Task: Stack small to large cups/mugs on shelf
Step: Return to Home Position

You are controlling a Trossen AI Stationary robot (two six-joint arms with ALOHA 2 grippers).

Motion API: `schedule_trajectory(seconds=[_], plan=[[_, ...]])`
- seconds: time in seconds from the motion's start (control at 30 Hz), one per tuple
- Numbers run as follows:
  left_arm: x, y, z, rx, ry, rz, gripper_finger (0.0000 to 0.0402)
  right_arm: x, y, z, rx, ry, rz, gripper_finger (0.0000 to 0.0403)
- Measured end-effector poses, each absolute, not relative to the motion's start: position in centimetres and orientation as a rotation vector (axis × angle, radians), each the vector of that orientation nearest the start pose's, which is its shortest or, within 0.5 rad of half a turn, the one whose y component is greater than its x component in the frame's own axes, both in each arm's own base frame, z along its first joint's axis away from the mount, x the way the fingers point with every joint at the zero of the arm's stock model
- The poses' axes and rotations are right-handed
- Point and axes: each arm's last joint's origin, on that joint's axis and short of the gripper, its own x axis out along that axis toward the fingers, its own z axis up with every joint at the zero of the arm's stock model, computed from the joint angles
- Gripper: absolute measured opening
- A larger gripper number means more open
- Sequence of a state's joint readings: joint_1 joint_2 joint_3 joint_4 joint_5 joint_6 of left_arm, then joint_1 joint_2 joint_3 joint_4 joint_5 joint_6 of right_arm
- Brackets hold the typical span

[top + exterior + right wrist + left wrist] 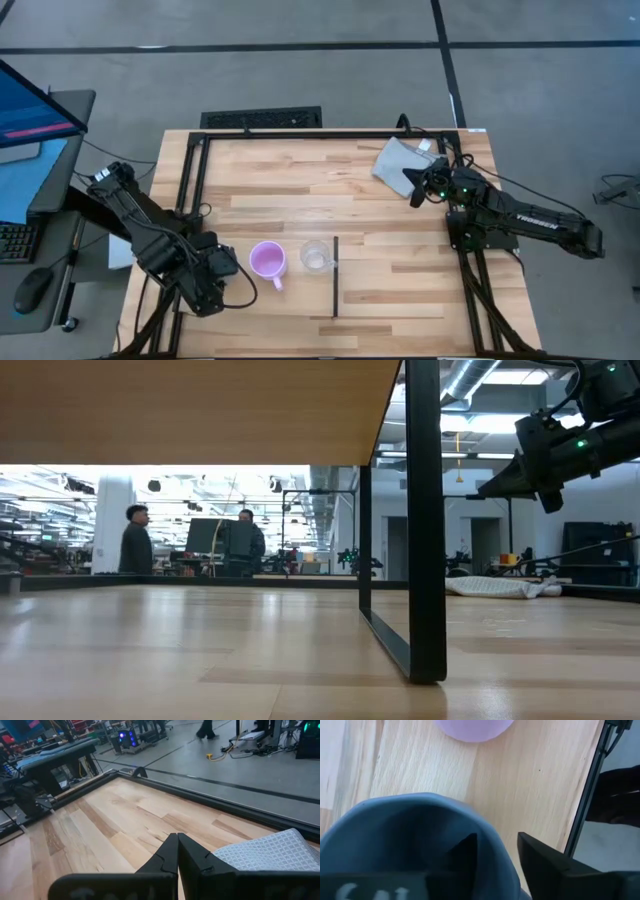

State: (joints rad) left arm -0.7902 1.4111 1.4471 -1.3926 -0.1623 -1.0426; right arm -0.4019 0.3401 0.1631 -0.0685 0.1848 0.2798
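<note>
Straddling the wall of the blue-grey mug (410, 835), the left gripper (496, 839) looks released, wood showing beside its outer finger (545, 865); the mug stands near-left on the shelf (300, 190), left of the pink mug (266, 260) and clear cup (316, 256). Stiff, smooth, likely weighty, it suits a pinch across the rim. The right gripper (177, 836), clenched empty, hangs far right.

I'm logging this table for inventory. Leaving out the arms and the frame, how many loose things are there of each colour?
Pink mug: 1
Clear cup: 1
Blue-grey mug: 1
Grey cloth: 1
Total: 4
</note>
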Motion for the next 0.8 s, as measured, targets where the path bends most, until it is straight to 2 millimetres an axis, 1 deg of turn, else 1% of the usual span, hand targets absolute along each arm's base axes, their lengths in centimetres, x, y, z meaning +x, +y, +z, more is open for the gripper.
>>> schedule_trajectory(seconds=[0.13,0.23,0.47,0.53,0.8], plan=[[17.3,-16.8,33.9,-0.256,1.303,0.144,0.0163,10.5,-5.0,18.4,0.297,0.164,-0.615,0.0027],[17.2,-16.8,33.9,-0.245,1.317,0.122,0.0178,10.5,-5.0,18.4,0.297,0.164,-0.615,0.0027],[17.2,-16.8,34.2,-0.252,1.31,0.126,0.0185,10.5,-5.0,18.4,0.297,0.165,-0.615,0.0027],[17.2,-16.7,34.6,-0.255,1.29,0.128,0.0185,10.5,-5.0,18.4,0.296,0.165,-0.615,0.0027],[17.0,-16.2,38.0,-0.269,1.189,0.12,0.0185,10.5,-5.0,18.4,0.295,0.165,-0.615,0.0027]])
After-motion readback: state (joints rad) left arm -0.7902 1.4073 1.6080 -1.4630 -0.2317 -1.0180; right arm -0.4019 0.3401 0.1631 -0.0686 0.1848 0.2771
